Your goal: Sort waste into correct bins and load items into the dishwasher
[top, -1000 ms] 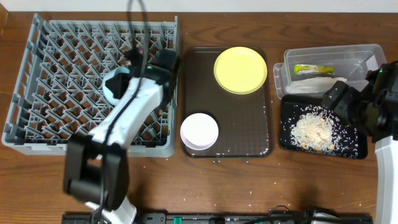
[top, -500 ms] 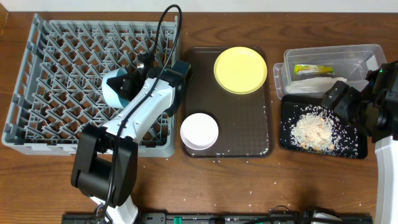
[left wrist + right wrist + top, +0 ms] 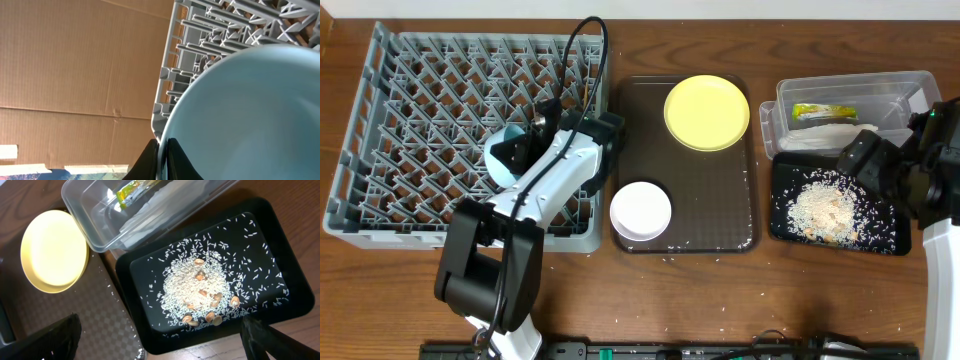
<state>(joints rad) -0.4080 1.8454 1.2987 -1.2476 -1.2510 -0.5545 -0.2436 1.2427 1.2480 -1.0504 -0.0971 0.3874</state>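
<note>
My left gripper (image 3: pixel 520 152) is shut on the rim of the light blue bowl (image 3: pixel 503 155), held on edge among the pegs of the grey dish rack (image 3: pixel 420 110); in the left wrist view both fingers (image 3: pixel 150 160) pinch the bowl (image 3: pixel 250 115). My right gripper (image 3: pixel 865 160) is open and empty above the black tray (image 3: pixel 295 305) of rice (image 3: pixel 195 285). The clear tub (image 3: pixel 900 90) holds the green-and-orange wrapper (image 3: pixel 823 111) and white napkin (image 3: pixel 830 138). The yellow plate (image 3: pixel 707 112) and white bowl (image 3: pixel 641 211) sit on the brown serving tray (image 3: pixel 710 200).
Loose rice grains lie on the brown tray and on the table around the black tray. The left arm's cable arcs over the rack's right side. A cardboard wall shows behind the rack in the left wrist view.
My left gripper has moved a little toward me with the blue bowl, tipping it more on edge into the rack. The right arm has not moved.
</note>
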